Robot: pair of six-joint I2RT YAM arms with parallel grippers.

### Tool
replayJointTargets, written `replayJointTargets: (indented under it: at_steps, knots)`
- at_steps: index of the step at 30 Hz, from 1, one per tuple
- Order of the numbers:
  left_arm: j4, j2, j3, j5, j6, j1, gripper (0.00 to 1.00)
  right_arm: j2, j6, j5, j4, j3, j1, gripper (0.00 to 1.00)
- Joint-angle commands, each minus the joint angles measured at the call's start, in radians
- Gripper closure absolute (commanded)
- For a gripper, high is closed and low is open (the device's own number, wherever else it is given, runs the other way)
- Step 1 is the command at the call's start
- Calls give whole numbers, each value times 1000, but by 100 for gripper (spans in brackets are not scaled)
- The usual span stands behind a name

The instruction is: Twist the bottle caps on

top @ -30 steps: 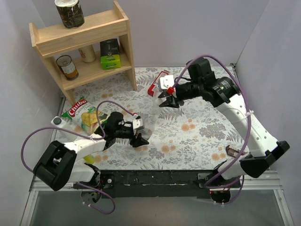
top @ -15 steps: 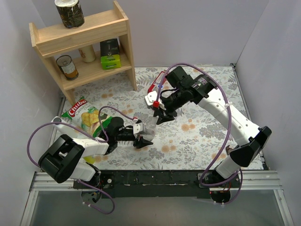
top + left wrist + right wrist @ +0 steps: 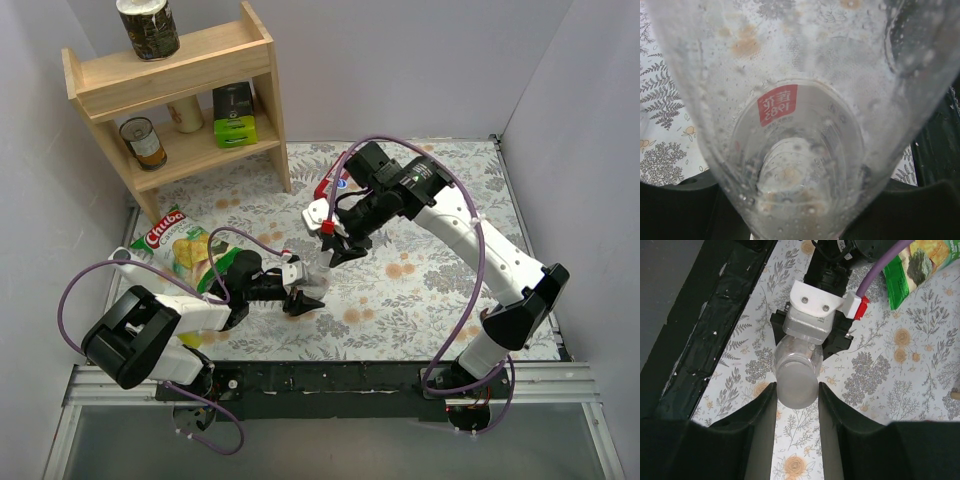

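My left gripper (image 3: 303,292) is shut on the plain clear bottle (image 3: 318,272) and holds it over the floral cloth; in the left wrist view the bottle (image 3: 800,100) fills the frame. In the right wrist view the left gripper (image 3: 808,332) clamps the bottle body (image 3: 799,352). The pale cap (image 3: 797,387) sits on the bottle's neck. My right gripper (image 3: 796,386) has both fingers (image 3: 760,415) against the cap's sides. In the top view the right gripper (image 3: 335,248) is just above the bottle. The labelled bottle (image 3: 330,188) with the blue cap (image 3: 343,183) lies behind the right arm.
A wooden shelf (image 3: 180,100) with cans and boxes stands at the back left. A chips bag (image 3: 180,245) lies at the left, also in the right wrist view (image 3: 920,265). A small brown object (image 3: 493,320) lies near the right arm's base.
My right gripper has moved from the back middle forward and left to the top of the plain bottle. The left gripper has shifted a little right with the bottle.
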Motion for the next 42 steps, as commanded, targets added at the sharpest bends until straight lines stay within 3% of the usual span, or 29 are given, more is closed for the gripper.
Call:
replayJointTargets:
  at_steps: [1, 16, 27, 33, 38, 42]
  knots:
    - [54, -13, 6, 4, 0, -3, 100, 9, -23, -5, -29, 29, 29, 68]
    - [42, -19, 37, 4, -13, -3, 100, 12, -37, 89, -52, 9, 81, 67]
    - [57, -27, 57, -22, -31, -5, 100, 39, 70, 176, -52, 9, 113, 67]
    - [131, -17, 44, -77, -45, -14, 100, 111, 311, 182, -50, 39, 107, 68]
    - [197, -14, 26, -213, -121, -16, 100, 145, 545, 132, -47, 52, 51, 68]
    - [173, -19, 12, -243, -151, -16, 100, 142, 538, 139, -49, 62, 38, 58]
